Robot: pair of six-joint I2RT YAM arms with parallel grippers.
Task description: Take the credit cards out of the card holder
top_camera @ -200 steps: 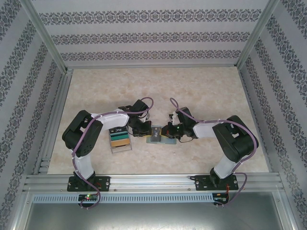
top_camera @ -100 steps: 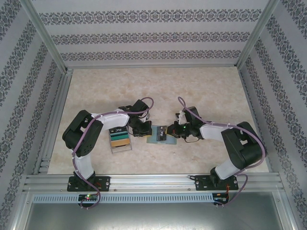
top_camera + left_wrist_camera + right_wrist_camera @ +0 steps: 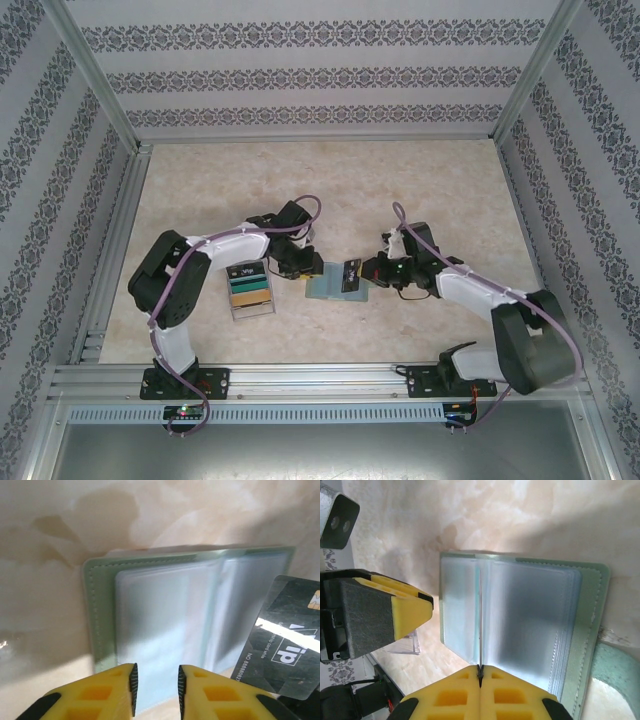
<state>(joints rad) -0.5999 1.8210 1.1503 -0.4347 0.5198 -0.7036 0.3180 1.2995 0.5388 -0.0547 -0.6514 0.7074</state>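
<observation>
The sage-green card holder (image 3: 322,287) lies open on the table, its clear sleeves facing up (image 3: 150,610). My right gripper (image 3: 366,272) is shut on a black credit card (image 3: 351,275) at the holder's right edge. In the left wrist view the card (image 3: 287,640) overlaps the holder's right leaf. It appears edge-on as a thin line (image 3: 480,610) above my right gripper (image 3: 480,669). My left gripper (image 3: 156,682) stands open over the holder's near edge, nothing between its pads. The holder (image 3: 530,615) spreads out under the card.
A clear plastic tray (image 3: 250,288) of staggered coloured cards sits left of the holder, under the left forearm. Its corner (image 3: 402,647) shows beside a left finger (image 3: 405,611). Aluminium rails and patterned walls enclose the marble-look table (image 3: 330,180).
My right arm has drawn back to the right with the black card, which has slid from the holder's middle to its right edge. The left jaws have parted.
</observation>
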